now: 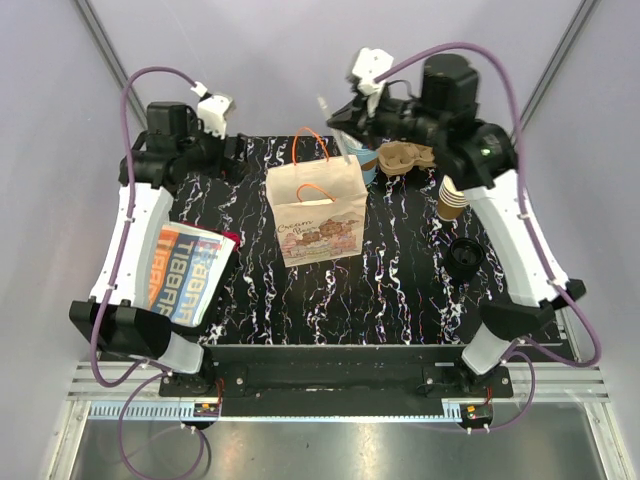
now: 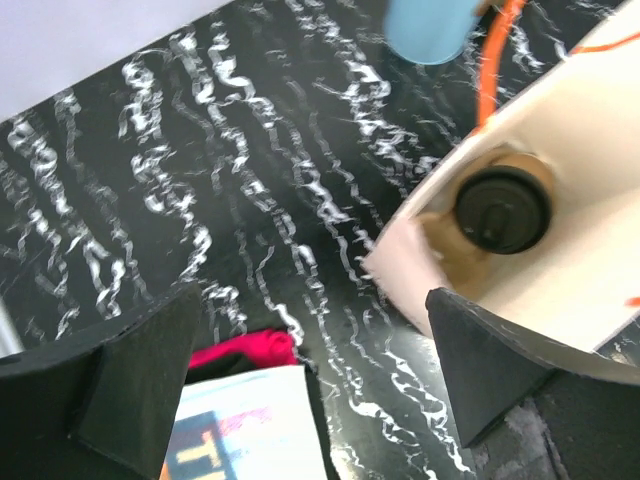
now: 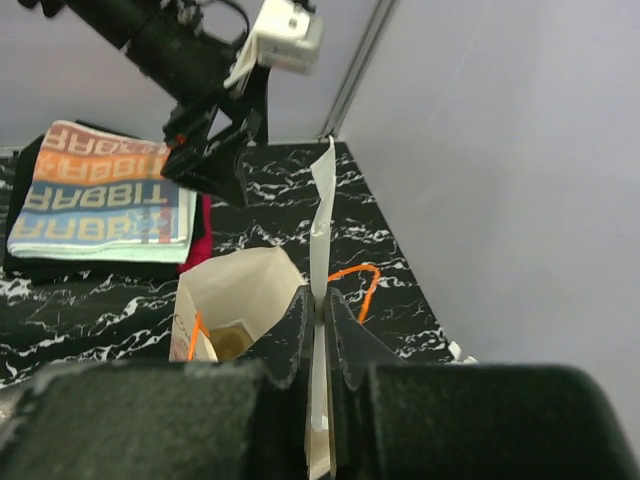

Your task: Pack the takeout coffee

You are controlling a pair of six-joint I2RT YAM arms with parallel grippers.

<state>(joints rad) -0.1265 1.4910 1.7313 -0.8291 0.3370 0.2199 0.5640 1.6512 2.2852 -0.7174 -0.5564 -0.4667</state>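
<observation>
R gripper (image 3: 318, 300) pinches white stick (image 3: 322, 200); L gripper (image 2: 310, 370) wide open, empty. R should lower stick straight into bag (image 3: 240, 285), beside coffee (image 2: 502, 208).

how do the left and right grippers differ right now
The left gripper is open; the right gripper is shut. The left one holds nothing; the right one pinches a white stick. The left one hangs to the left of the bag; the right one is above it. Both have black fingers and sit close to the bag.
</observation>
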